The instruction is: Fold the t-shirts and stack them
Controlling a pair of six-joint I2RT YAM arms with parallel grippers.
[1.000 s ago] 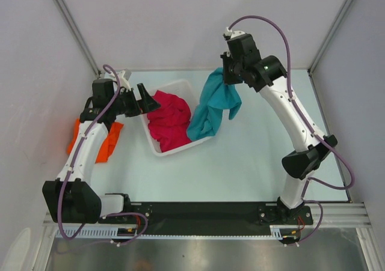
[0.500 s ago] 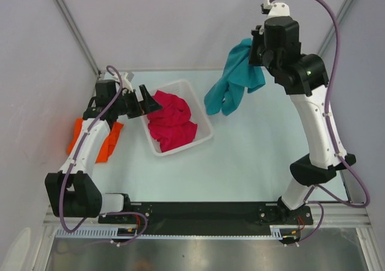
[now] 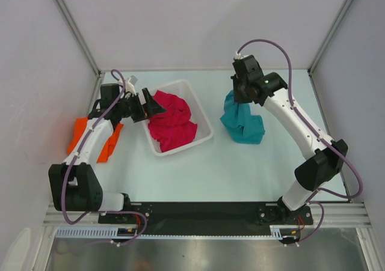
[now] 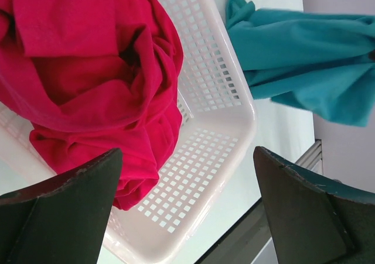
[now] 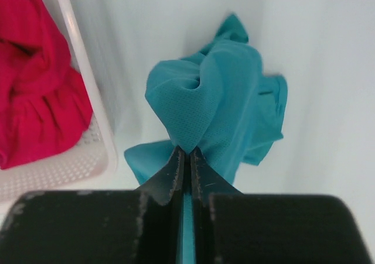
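Observation:
My right gripper is shut on the teal-blue t-shirt, pinching a fold of it; the shirt hangs bunched with its lower part heaped on the table right of the basket. It also shows in the right wrist view and the left wrist view. The crimson-pink t-shirt lies crumpled in the white lattice basket. My left gripper is open and empty at the basket's left rim, above the pink shirt. The bright orange t-shirt lies at the far left, partly under the left arm.
The white basket stands left of centre. Grey enclosure walls and metal posts close the back and sides. A black rail with the arm bases runs along the near edge.
My right gripper has carried the teal shirt out of the basket, up and right, then lowered it so the shirt bunches on the table. My left gripper edged slightly right.

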